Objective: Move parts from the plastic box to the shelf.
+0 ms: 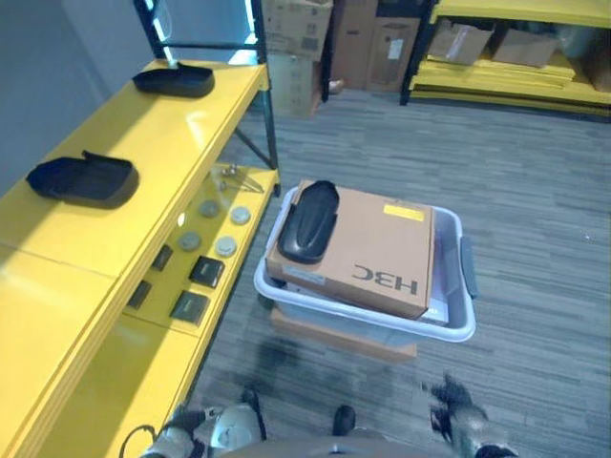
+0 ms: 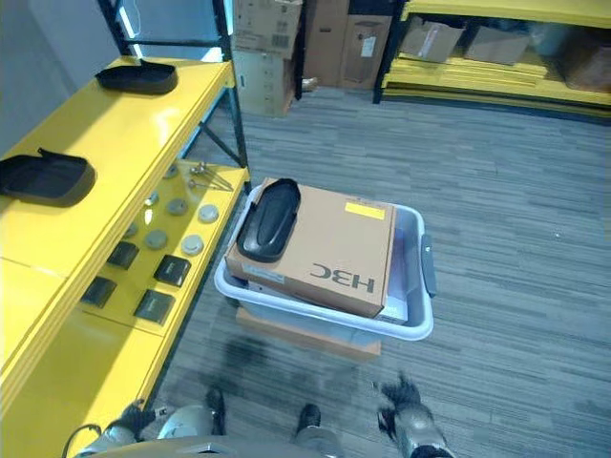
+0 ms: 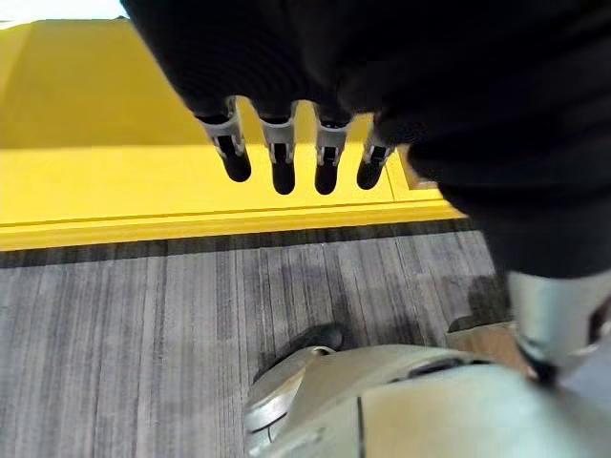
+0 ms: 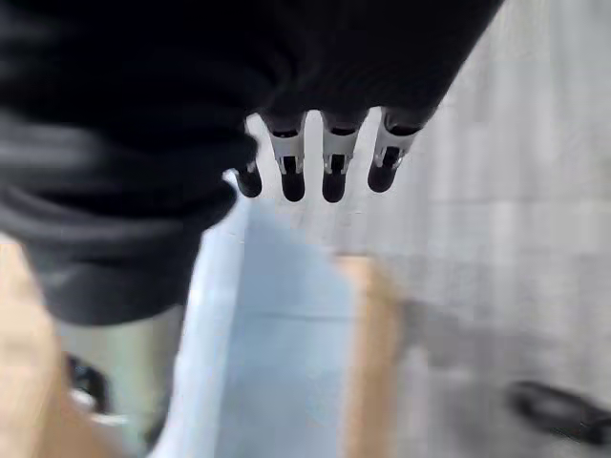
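A pale plastic box (image 1: pixel 460 322) stands on the carpet beside the yellow shelf (image 1: pixel 181 134). Inside it lies a brown cardboard carton (image 1: pixel 382 250), and a black moulded part (image 1: pixel 309 220) rests on the carton's left end. Two similar black parts sit on the shelf top, one near (image 1: pixel 81 179) and one far (image 1: pixel 174 79). My left hand (image 1: pixel 179 426) hangs low by the shelf front, its fingers (image 3: pixel 282 157) straight and empty. My right hand (image 1: pixel 454 405) hangs low in front of the box, with its fingers (image 4: pixel 329 157) also straight and holding nothing.
The lower shelf level (image 1: pixel 205 243) carries several round discs and flat black squares. A flat cardboard piece (image 1: pixel 334 336) lies under the plastic box. Stacked cartons (image 1: pixel 315 38) and a second yellow rack (image 1: pixel 516 57) stand at the back. Open carpet lies to the right.
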You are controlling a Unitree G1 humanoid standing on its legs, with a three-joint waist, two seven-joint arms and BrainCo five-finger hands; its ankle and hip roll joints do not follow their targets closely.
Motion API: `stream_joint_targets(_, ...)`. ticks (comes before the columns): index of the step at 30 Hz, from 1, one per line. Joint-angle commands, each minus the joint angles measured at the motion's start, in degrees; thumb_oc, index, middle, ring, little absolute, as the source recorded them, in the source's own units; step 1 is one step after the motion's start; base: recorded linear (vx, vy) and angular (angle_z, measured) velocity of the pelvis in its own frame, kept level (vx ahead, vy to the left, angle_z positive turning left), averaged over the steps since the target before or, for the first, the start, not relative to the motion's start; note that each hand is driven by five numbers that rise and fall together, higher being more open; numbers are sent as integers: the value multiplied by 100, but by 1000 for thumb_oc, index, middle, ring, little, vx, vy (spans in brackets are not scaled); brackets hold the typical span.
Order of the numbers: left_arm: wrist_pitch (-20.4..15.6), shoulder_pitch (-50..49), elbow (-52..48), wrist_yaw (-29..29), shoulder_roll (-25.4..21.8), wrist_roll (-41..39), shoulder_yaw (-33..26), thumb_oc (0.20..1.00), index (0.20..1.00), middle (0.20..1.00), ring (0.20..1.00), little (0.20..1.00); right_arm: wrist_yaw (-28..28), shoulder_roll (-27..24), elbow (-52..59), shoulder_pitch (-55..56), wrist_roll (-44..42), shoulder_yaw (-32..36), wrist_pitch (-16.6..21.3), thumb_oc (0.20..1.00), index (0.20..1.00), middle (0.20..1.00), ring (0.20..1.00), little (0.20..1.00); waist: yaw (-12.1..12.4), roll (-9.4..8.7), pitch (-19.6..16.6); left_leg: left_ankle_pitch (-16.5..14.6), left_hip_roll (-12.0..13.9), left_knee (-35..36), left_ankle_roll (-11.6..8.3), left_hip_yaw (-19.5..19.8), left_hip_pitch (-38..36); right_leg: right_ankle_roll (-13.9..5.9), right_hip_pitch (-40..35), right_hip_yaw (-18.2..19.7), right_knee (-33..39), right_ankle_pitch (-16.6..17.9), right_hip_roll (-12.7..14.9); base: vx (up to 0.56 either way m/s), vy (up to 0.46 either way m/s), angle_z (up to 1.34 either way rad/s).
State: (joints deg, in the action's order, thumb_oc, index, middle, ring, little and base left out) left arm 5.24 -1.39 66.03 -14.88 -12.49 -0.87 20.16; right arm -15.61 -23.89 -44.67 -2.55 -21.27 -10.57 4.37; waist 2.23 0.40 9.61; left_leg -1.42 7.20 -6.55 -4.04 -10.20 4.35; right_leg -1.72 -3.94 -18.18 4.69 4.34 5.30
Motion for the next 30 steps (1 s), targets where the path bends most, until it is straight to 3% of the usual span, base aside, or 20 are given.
stream_joint_targets(1, -37, -55, 131, -286, -295, 241, 106, 1000, 1000, 1000, 1000, 1000, -898, -286, 1162, -327, -292, 433, 210, 1000, 1000, 1000, 1000, 1000, 294, -101, 116, -62, -172, 120, 173, 233, -124, -562, 548, 142, -575, -262, 404, 22, 68, -11)
stream_joint_targets(5, -126, -248, 153, -306, -407, 50, -47, 1000, 1000, 1000, 1000, 1000, -1410, -514, 2441, -625, -282, 852, 189, 1000, 1000, 1000, 1000, 1000, 366, -104, 135, -99, -279, 208, 241, 304, -111, -637, 641, 142, -609, -240, 451, 6, 64, 13)
stream_joint_targets(8, -351, -423, 295, -100, -528, 217, -325, 1000, 1000, 1000, 1000, 1000, -2041, -1150, 4002, -1542, -117, 1533, -53, 1000, 1000, 1000, 1000, 1000, 451, -79, 105, -120, -351, 520, 306, 273, -273, -726, 660, 126, -568, -240, 462, 50, 94, 17)
stream_joint_targets(10, -348, -441, 310, -48, -543, 155, -372, 1000, 1000, 1000, 1000, 1000, -2161, -1308, 4233, -1747, 9, 1617, -140, 1000, 1000, 1000, 1000, 1000, 463, -82, 55, -103, -358, 601, 306, 250, -311, -735, 647, 117, -521, -227, 461, 86, 66, 3)
stream_joint_targets(14, -379, -517, 353, -13, -490, 311, -470, 1000, 1000, 1000, 1000, 1000, -2173, -1586, 4535, -1904, 265, 1809, -691, 1000, 1000, 1000, 1000, 1000, 531, -111, -41, -112, -354, 733, 296, 221, -431, -739, 547, 40, -439, -249, 460, 98, 30, 3)
stream_joint_targets(19, -499, -591, 280, -61, -472, 302, -298, 1000, 1000, 1000, 1000, 1000, -2263, -1695, 3415, -2068, 504, 1577, -1104, 1000, 1000, 1000, 1000, 1000, 758, -113, -34, -133, -322, 633, 281, 258, -406, -730, 461, -140, -496, -298, 511, 82, 27, 0)
stream_joint_targets(20, -676, -456, 234, -46, -557, 178, -98, 1000, 1000, 1000, 1000, 1000, -2346, -1825, 2315, -2360, 401, 1429, -829, 1000, 1000, 1000, 1000, 1000, 890, -62, 71, -145, -345, 496, 284, 348, -149, -740, 623, -230, -595, -303, 578, -116, 83, 10)
stream_joint_targets(23, -845, -138, 188, 39, -676, -115, 139, 1000, 1000, 1000, 1000, 1000, -2514, -2002, 1120, -2898, 424, 1175, -455, 1000, 1000, 1000, 1000, 1000, 1014, 36, 306, -134, -421, 330, 298, 506, 264, -757, 922, -308, -710, -278, 664, -223, 77, 28)
stream_joint_targets(25, -983, 206, 169, 56, -733, -438, 437, 1000, 1000, 1000, 1000, 1000, -2722, -2201, -60, -3527, 201, 737, 91, 1000, 1000, 1000, 1000, 1000, 1122, 166, 609, -115, -498, 67, 316, 699, 754, -749, 1299, -354, -897, -260, 768, -259, 68, 28)
stream_joint_targets(30, -1045, 405, 155, 29, -745, -679, 660, 1000, 1000, 1000, 1000, 1000, -2790, -2355, -826, -4107, -37, 250, 344, 1000, 1000, 1000, 1000, 1000, 1265, 274, 865, -172, -570, -154, 284, 915, 1139, -780, 1571, -343, -1047, -323, 834, -110, 46, 11)
